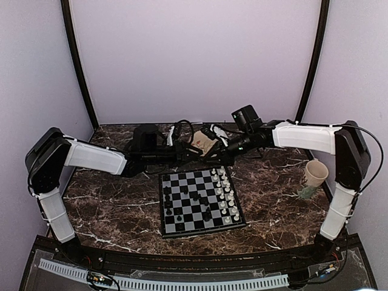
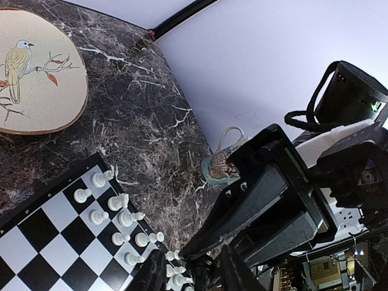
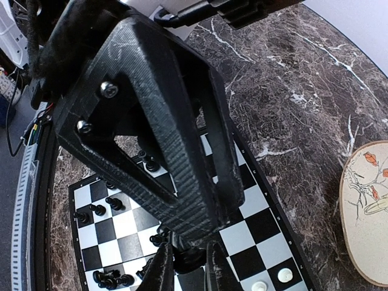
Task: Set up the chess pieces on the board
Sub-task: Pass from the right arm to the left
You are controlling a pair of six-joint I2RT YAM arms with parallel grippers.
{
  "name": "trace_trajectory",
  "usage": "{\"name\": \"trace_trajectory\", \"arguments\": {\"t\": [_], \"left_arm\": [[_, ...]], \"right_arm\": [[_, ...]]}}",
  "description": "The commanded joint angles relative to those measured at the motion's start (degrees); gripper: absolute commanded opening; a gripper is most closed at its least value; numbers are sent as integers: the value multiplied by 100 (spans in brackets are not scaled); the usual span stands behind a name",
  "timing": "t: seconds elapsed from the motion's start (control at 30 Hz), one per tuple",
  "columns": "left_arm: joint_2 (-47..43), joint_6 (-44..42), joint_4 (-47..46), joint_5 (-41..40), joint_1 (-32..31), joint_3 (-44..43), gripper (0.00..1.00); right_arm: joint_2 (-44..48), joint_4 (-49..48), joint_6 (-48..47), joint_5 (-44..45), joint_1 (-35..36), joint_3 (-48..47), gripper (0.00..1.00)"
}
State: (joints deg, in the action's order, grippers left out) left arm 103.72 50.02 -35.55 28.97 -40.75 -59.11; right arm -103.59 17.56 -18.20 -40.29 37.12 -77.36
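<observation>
The board (image 1: 182, 225) lies at the table's middle. White chess pieces (image 1: 225, 193) stand in two rows along its right side; black chess pieces (image 1: 183, 201) are scattered over its left and middle. Both grippers meet tip to tip in the air behind the board's far edge. My right gripper (image 3: 188, 270) is shut on a small black piece (image 3: 191, 259). My left gripper (image 2: 191, 276) stands open around the same piece (image 2: 203, 270), with a gap on one side. In the top view the left gripper (image 1: 199, 154) and the right gripper (image 1: 213, 145) nearly touch.
A round beige plate (image 1: 204, 142) with a bird drawing lies behind the board, under the grippers; it also shows in the left wrist view (image 2: 36, 73). A patterned cup (image 1: 315, 174) stands at the right by the right arm.
</observation>
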Motion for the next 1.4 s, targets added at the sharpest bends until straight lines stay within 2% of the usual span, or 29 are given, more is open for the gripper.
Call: {"name": "trace_trajectory", "arguments": {"t": [0.0,0.13,0.4,0.7,0.8,0.87,0.93,1.03,1.17,1.27,1.37], "left_arm": [[-98,59,-92,133,-40,-122,33],[-133,89,81,131,-38,-101,35],[-49,192,144,285,-47,-162,20],[172,316,95,580,-56,-295,13],[233,327,-6,674,-56,-307,7],[240,287,-15,714,-56,-326,2],[182,113,158,802,-31,-408,0],[-91,-792,1331,733,53,-738,0],[-384,-2907,4139,-284,116,-1597,0],[-422,-4181,5700,-1254,113,-2053,0],[-394,-4937,6664,-1946,120,-2102,0]], "right_arm": [[-19,-19,-15,56,32,-192,11],[50,-156,37,216,33,-112,11],[21,-178,88,290,46,-141,11],[-25,-183,88,358,67,-155,12],[-47,-167,84,385,92,-180,12],[-56,-147,77,410,110,-202,14],[-37,-20,93,424,96,-256,21],[179,366,-99,352,-22,-280,32],[784,962,-480,376,-269,8,36],[1383,722,-602,578,-360,735,38],[1809,310,-783,807,-422,1557,43]]}}
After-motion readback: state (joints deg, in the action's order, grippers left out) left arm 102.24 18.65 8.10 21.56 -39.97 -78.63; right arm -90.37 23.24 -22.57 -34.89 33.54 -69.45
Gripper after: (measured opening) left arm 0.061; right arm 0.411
